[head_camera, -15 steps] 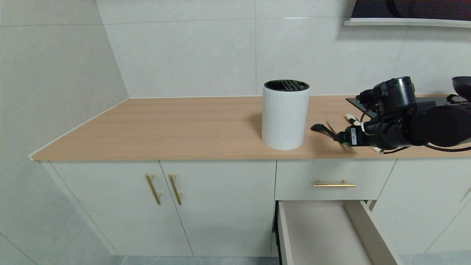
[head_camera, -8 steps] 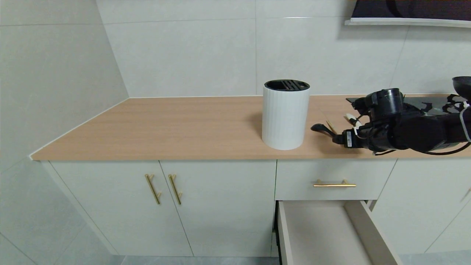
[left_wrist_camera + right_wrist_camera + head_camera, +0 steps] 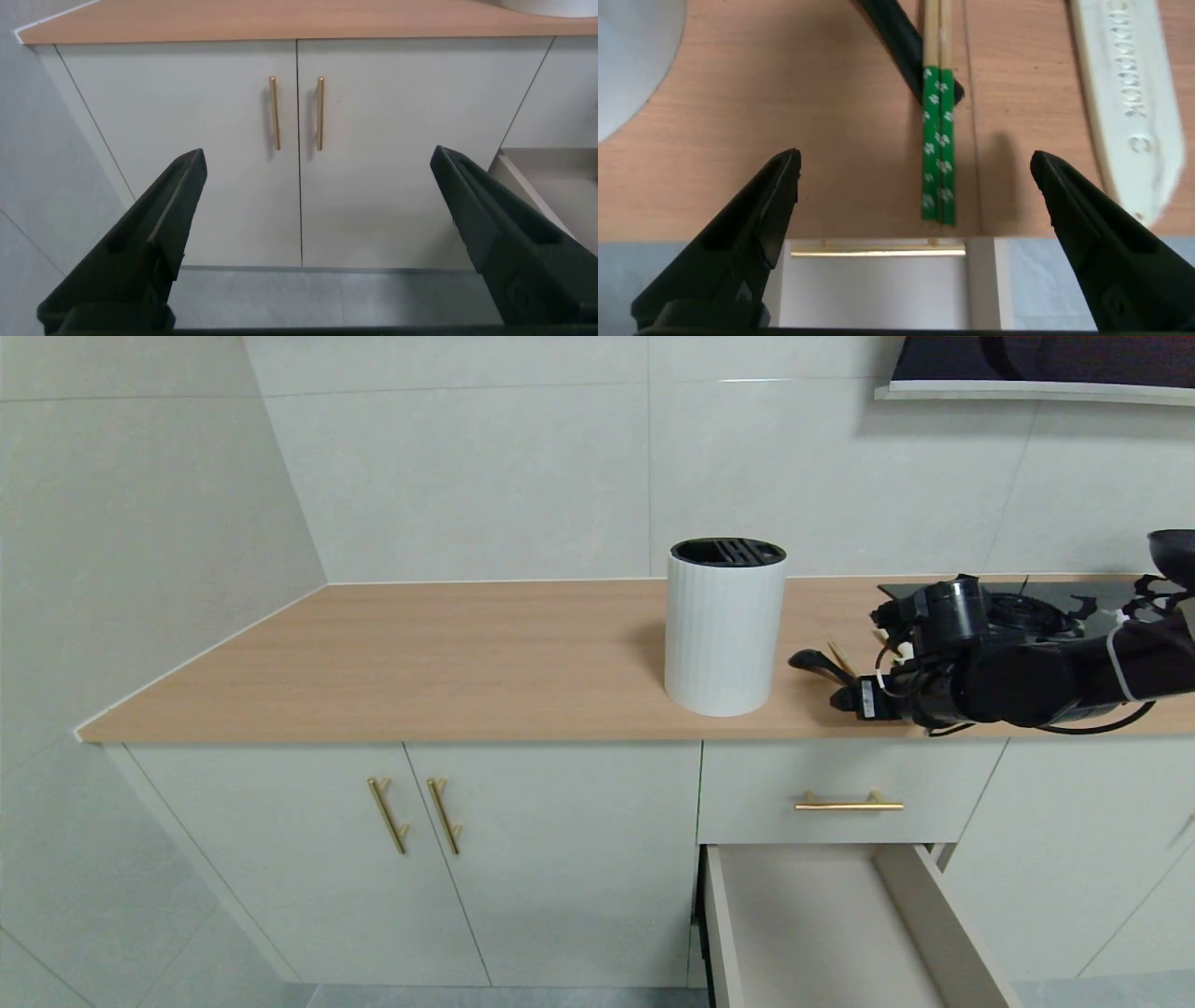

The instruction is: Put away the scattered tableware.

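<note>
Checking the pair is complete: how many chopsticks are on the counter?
2. One chopstick and the second chopstick lie side by side on the counter, green ends toward its front edge. Others may be hidden.

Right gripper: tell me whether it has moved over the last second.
Yes. In the head view the right gripper has shifted closer to the white utensil holder, which stayed put, and dropped lower toward the countertop.
</note>
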{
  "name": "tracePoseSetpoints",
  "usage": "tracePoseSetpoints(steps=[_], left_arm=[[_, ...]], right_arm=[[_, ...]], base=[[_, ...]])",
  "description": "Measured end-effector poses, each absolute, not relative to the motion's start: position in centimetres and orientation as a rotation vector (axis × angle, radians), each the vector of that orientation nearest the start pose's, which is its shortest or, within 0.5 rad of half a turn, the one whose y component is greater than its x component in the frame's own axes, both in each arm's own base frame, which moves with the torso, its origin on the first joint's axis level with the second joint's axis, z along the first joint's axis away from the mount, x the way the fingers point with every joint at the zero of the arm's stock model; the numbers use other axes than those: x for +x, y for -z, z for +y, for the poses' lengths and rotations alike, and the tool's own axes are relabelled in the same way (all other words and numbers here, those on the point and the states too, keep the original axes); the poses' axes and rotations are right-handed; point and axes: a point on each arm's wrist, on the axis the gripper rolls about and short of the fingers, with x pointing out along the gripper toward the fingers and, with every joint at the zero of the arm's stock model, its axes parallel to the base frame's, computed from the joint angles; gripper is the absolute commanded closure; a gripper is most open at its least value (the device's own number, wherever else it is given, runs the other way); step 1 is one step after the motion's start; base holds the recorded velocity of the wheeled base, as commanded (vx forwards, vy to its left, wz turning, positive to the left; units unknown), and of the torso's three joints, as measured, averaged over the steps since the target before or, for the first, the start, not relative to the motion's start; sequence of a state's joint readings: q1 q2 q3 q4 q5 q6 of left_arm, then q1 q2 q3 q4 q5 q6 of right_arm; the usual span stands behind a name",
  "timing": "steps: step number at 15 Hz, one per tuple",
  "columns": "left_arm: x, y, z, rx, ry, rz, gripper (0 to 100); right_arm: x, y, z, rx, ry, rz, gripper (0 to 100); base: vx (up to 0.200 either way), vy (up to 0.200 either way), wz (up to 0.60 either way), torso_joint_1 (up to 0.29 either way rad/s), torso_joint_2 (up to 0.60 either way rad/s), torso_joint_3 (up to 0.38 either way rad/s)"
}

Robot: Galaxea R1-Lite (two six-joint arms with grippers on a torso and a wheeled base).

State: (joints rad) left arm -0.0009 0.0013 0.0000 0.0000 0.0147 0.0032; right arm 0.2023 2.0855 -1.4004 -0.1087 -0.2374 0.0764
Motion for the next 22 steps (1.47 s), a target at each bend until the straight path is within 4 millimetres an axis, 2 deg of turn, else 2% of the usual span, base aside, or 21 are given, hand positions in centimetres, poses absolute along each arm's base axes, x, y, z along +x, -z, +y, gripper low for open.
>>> tracePoseSetpoints(steps=[2, 3, 12, 15, 18, 22], left_arm=[[-2.3, -7.6, 0.0, 0.003, -0.013, 0.001, 0], [-2.3, -7.6, 0.0, 0.003, -0.013, 0.001, 0], [-2.3, -7.6, 0.0, 0.003, -0.013, 0.001, 0], [-2.3, -7.6, 0.0, 0.003, -0.013, 0.001, 0], [-2.3, -7.6, 0.0, 0.003, -0.013, 0.001, 0], [-2.3, -7.6, 0.0, 0.003, -0.013, 0.001, 0]], right_arm=[[41.1, -15.2, 7.8, -0.051, 0.058, 0.561, 0], [41.2, -15.1, 7.6, -0.05, 0.062, 0.562, 100], [41.5, -14.9, 7.2, -0.048, 0.074, 0.565, 100], [40.8, -15.6, 7.4, -0.039, 0.072, 0.559, 100], [37.8, -16.6, 7.9, -0.032, 0.052, 0.567, 100], [31.3, -20.1, 8.0, 0.067, 0.028, 0.515, 100]], base=[[0.0, 0.0, 0.0, 0.0, 0.0, 0.0], [0.0, 0.0, 0.0, 0.0, 0.0, 0.0], [0.0, 0.0, 0.0, 0.0, 0.0, 0.0], [0.0, 0.0, 0.0, 0.0, 0.0, 0.0], [0.0, 0.0, 0.0, 0.0, 0.0, 0.0], [0.0, 0.0, 0.0, 0.0, 0.0, 0.0]])
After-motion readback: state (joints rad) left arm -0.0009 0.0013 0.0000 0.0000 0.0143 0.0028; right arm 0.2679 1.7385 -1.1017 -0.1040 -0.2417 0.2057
